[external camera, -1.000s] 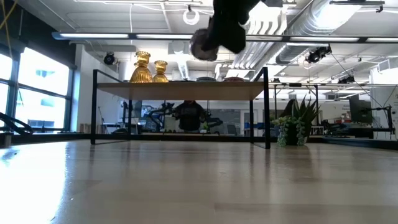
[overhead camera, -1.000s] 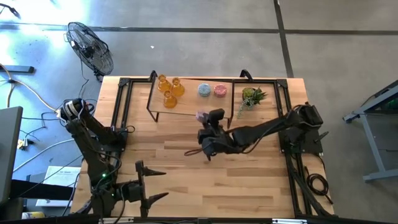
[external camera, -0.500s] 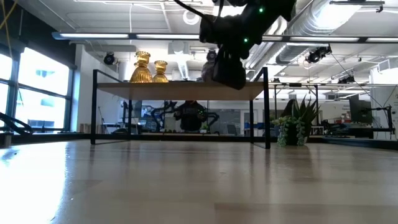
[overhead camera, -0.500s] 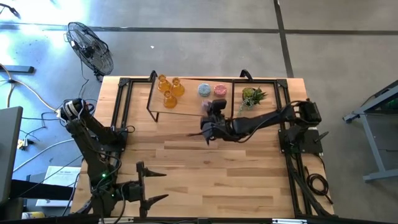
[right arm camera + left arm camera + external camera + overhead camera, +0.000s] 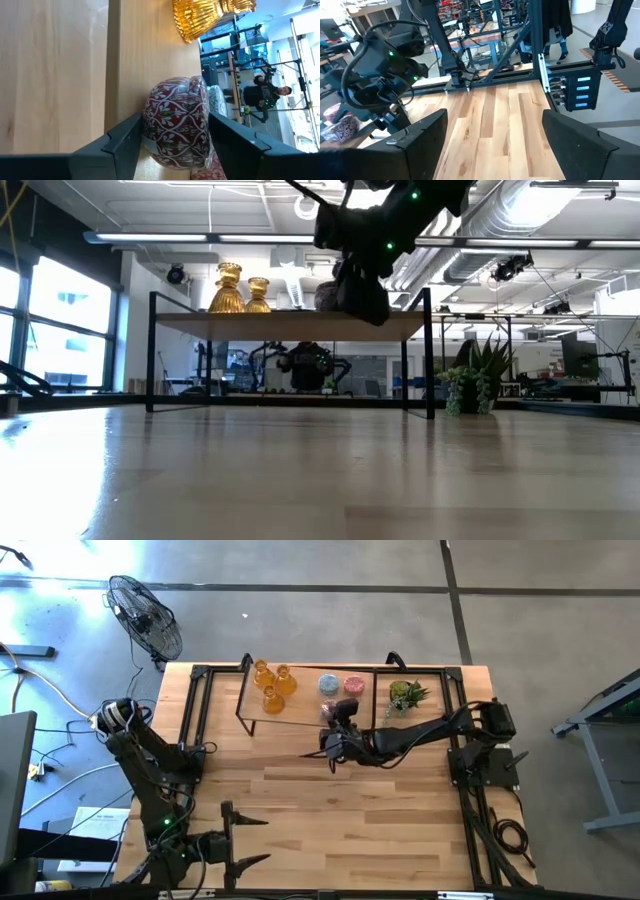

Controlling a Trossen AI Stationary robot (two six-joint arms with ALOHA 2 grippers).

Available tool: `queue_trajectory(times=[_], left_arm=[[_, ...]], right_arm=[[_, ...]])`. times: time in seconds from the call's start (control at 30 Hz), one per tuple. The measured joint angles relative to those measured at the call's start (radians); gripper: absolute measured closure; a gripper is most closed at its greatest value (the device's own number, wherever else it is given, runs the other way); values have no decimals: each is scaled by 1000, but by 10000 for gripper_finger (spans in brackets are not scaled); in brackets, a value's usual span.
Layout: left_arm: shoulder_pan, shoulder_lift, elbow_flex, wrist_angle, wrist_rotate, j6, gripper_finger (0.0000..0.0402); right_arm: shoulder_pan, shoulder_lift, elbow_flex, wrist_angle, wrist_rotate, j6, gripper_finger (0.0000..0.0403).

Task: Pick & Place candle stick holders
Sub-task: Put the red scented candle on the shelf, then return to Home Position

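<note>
The mauve patterned holder (image 5: 175, 122) stands on the low wooden shelf (image 5: 305, 705) at its near edge. My right gripper (image 5: 172, 142) is opening around it, reaching in from the right; in the low view it shows at the shelf top (image 5: 360, 290). Farther back on the shelf stand three amber holders (image 5: 272, 685), a blue-grey holder (image 5: 328, 685) and a pink holder (image 5: 354, 686). My left gripper (image 5: 245, 840) waits open at the table's near left, with nothing between its fingers (image 5: 492, 145). My right gripper has the mauve holder's round body (image 5: 150, 125) between its two fingers (image 5: 122, 137), which lie close against two opposite sides. The gripper is rolled onto its side and comes nearly level from the table's near right. The holder sits upright with its base on the shelf board.
A small green potted plant (image 5: 405, 695) stands on the table just right of the shelf. Black metal frames (image 5: 195, 710) run along the table's left and right edges. Bare wood lies between the shelf and the near edge (image 5: 350, 820).
My right gripper has carried the mauve holder toward the table's far edge and down, from above the bare table onto the shelf's near edge in front of the blue-grey holder. In the last half second it has barely moved.
</note>
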Motion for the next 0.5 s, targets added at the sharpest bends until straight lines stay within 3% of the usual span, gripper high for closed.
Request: queue_trajectory(times=[0.2,0.37,0.5], left_arm=[[0,0,0,-7,33,-10,82],[0,0,0,-9,32,-9,82],[0,0,0,-15,28,-8,82]], right_arm=[[0,0,0,3,3,20,161],[7,2,0,-20,168,22,152],[31,2,1,-15,174,5,151]])
